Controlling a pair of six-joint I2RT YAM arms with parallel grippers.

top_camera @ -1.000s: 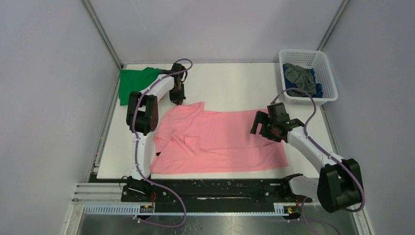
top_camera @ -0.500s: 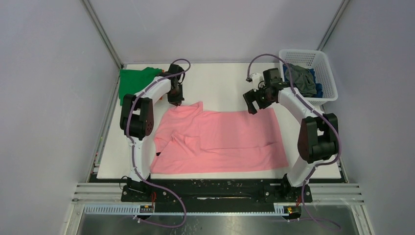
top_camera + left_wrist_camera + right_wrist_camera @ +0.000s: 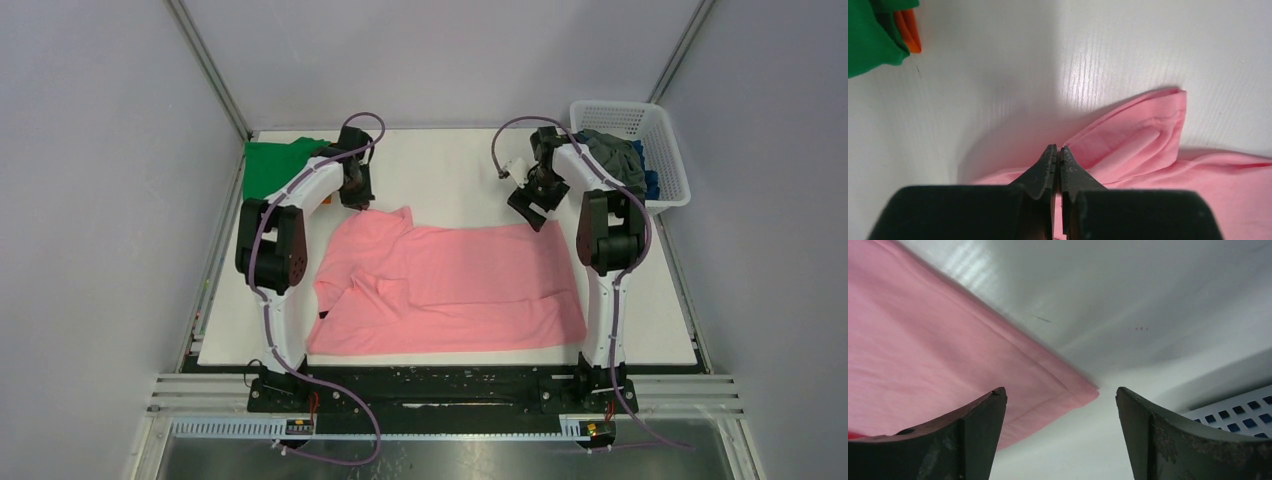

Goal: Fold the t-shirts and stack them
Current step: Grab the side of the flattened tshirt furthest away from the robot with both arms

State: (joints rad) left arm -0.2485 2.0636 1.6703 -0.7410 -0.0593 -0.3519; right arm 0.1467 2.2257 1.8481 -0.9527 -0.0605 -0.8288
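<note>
Awaiting next fold, pink t-shirt [image 3: 460, 285] lies partly folded; green t-shirt [image 3: 270, 168] set aside, more in basket [image 3: 610, 104]; left fingers [image 3: 1045, 167] closed at sleeve, right fingers [image 3: 975, 425] open over corner

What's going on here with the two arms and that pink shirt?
A robot is partway into folding shirts. The pink t-shirt lies partly folded on the table. The left pincer is shut, apparently pinching the shirt's far left edge. The right pincer hangs open over its far right corner, near the basket.
</note>
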